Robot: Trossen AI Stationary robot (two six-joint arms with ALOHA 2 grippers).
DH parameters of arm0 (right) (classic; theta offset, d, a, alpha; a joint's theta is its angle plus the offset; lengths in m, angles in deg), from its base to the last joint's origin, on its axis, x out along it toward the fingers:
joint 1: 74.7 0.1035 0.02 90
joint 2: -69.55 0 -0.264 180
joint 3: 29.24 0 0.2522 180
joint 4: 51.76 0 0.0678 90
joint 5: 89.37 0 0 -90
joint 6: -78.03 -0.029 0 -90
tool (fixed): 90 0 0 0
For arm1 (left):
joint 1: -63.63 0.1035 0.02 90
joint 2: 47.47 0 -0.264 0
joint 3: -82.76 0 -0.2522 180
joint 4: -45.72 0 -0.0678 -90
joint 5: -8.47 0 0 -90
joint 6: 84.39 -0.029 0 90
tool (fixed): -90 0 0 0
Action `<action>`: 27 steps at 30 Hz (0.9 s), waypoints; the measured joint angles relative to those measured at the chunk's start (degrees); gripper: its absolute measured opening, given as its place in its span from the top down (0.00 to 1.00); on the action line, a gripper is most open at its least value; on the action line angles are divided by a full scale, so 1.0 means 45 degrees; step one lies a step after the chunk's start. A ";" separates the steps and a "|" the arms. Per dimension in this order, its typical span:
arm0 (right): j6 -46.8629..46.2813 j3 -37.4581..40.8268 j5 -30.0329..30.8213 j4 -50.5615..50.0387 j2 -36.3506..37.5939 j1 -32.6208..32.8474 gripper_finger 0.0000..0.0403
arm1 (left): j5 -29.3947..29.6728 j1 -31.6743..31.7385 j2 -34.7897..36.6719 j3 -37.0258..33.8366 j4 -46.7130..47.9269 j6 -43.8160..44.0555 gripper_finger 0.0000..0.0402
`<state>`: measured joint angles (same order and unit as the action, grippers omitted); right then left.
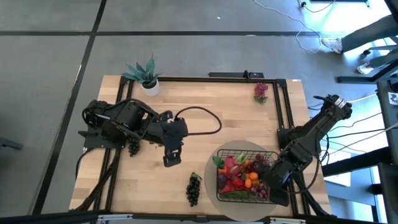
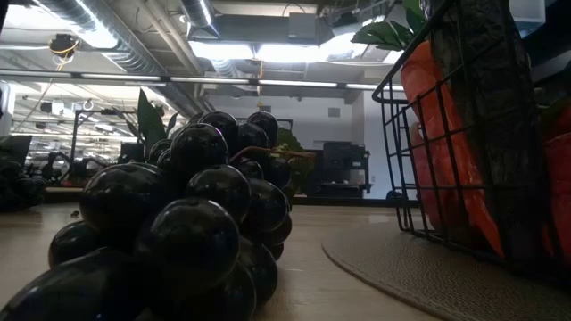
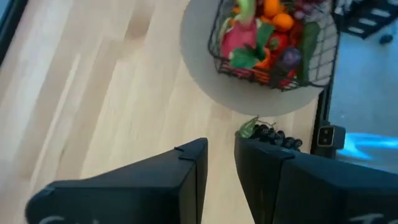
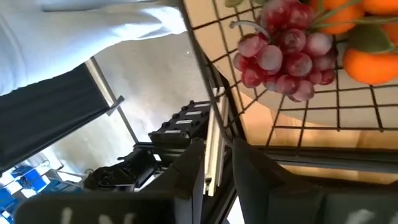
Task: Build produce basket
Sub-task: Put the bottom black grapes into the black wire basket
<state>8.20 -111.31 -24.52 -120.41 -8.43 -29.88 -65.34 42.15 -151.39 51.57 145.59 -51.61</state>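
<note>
The right end effector (image 1: 279, 176), fingers slightly parted and empty, sits at the basket (image 1: 272, 153); the left end effector (image 1: 172, 159), nearly closed, empty, hovers over the tabletop (image 1: 217, 96).

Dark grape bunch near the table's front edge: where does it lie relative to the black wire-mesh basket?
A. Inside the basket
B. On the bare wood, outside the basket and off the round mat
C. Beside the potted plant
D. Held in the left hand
B: in the high view the dark grape bunch lies on bare wood, apart from the black wire-mesh basket and its round beige mat.
</note>
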 joint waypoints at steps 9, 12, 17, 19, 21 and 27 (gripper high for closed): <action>0.0674 -0.0010 0.1104 0.0948 0.0768 0.0000 0.83 | 0.0185 -0.0017 -0.0044 -0.0433 0.0877 0.2463 0.83; 0.0690 -0.0010 0.1953 0.0923 0.1146 0.0000 0.83 | 0.0193 -0.0015 0.0005 -0.0737 0.0899 0.2903 0.83; 0.1446 -0.0010 0.3605 0.0923 0.1736 0.0000 0.83 | 0.0161 -0.0019 -0.0010 -0.1448 0.0855 0.4290 0.83; 0.1764 -0.0010 0.4230 0.0928 0.1919 -0.0002 0.83 | 0.0080 -0.0083 -0.0005 -0.1742 0.0867 0.5144 0.83; 0.2250 -0.0010 0.4575 0.0969 0.2014 -0.0010 0.83 | -0.0139 -0.0164 -0.0005 -0.2064 0.0778 0.5928 0.83; 0.3189 -0.0015 0.4682 0.0996 0.2124 -0.0077 0.83 | -0.0242 -0.0549 0.0000 -0.3366 -0.0284 0.9016 0.83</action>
<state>22.55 -111.38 -3.45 -115.93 1.13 -30.23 -66.43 39.68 -151.39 36.42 144.31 -11.04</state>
